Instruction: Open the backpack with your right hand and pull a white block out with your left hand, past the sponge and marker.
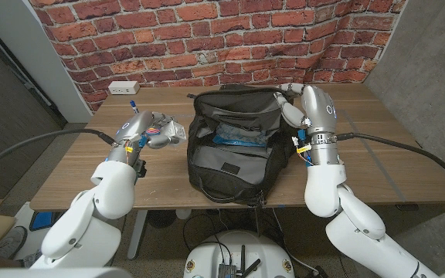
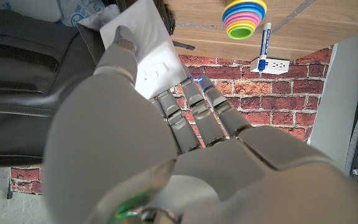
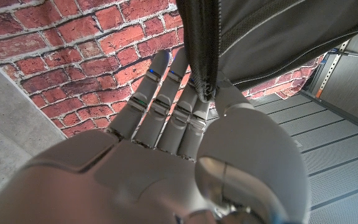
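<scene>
- The left hand (image 1: 151, 130) holds a white block (image 1: 174, 129). In the left wrist view the thumb lies on the flat white block (image 2: 143, 46) and the fingers (image 2: 194, 112) are curled under it.
- In the head view the left hand and the block are out of the bag, just beside the bag's side at about 9 o'clock from it.
- The right hand (image 1: 298, 104) grips the edge of the backpack (image 1: 238, 147) at about 2 o'clock on the bag.
- In the right wrist view the right hand (image 3: 185, 143) pinches a dark zipper edge (image 3: 202, 56) of the bag between its thumb and fingers (image 3: 166, 99).
- The backpack is black and stands in the middle of the wooden counter (image 1: 68, 174). Its top is wide open.
- Inside the open bag there is something blue and white (image 1: 234, 139). I cannot tell what it is.
- A marker (image 1: 134, 104) with a blue cap stands on the counter at about 11 o'clock from the left hand, near it. The left wrist view shows the marker (image 2: 265, 42) too.
- In the left wrist view a stack of bright rings in many colors (image 2: 245, 17) sits just beside the marker.
- A white power outlet box (image 1: 123, 87) sits at the far edge of the counter, at about 11 o'clock from the left hand.
- A red brick wall (image 1: 207, 31) stands behind the counter.
</scene>
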`<act>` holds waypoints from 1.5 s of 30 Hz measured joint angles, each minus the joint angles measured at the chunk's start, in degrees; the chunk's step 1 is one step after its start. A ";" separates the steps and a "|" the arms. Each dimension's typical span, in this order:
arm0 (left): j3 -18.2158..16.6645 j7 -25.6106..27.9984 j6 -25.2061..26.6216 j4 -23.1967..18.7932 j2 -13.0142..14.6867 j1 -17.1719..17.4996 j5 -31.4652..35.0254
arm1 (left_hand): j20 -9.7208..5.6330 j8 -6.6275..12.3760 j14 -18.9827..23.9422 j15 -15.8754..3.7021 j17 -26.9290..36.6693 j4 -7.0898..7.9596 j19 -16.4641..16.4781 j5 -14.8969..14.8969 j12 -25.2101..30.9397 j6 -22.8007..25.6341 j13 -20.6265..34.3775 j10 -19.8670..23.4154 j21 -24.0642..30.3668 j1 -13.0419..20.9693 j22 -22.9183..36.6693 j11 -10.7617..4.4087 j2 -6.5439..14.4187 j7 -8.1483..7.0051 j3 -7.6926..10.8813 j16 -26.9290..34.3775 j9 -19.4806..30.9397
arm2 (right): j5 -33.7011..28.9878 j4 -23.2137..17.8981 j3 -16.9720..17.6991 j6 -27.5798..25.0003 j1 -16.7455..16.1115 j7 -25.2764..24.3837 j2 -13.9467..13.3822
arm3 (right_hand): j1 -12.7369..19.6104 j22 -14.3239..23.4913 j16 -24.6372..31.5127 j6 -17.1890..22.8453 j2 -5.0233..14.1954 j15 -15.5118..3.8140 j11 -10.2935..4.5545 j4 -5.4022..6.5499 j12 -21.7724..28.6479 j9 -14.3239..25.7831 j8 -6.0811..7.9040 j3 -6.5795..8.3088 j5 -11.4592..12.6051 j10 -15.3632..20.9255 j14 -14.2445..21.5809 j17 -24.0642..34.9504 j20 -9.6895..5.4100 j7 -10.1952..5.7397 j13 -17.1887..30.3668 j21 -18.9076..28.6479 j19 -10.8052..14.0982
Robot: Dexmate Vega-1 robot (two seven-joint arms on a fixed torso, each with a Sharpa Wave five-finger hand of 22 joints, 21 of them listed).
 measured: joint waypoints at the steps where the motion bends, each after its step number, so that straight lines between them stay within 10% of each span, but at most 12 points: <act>1: 0.17 0.00 0.23 0.10 0.26 -0.23 -0.29 | 0.00 -0.01 0.00 0.00 0.00 0.00 0.00 0.00 0.00 0.05 0.01 0.00 0.00 0.00 0.00 0.00 0.00 0.06 0.00 0.05 0.00 | 0.07 -0.10 0.16 0.29 -0.44 0.07 -0.23 | 0.00 -0.07 0.00 0.00 0.00 0.00 0.00 0.00 0.00 0.00 0.00 0.00 0.16 0.00 0.00 0.05 0.00 0.00 0.00 0.00 0.00; 45: 12.01 8.13 16.34 2.12 15.24 -12.79 -10.64 | -0.30 -0.18 -0.31 -0.31 0.02 0.00 0.30 0.00 0.11 0.27 -0.01 -0.36 0.00 -0.09 -0.01 -0.16 0.09 0.27 0.00 0.10 -0.03 | 2.17 1.97 6.92 11.78 -9.46 -0.15 -6.77 | -0.54 -0.06 -1.07 0.27 -0.55 0.39 -0.23 0.02 -0.04 0.29 0.32 0.02 0.12 0.22 -1.18 0.10 0.14 -0.69 1.06 0.21 -0.96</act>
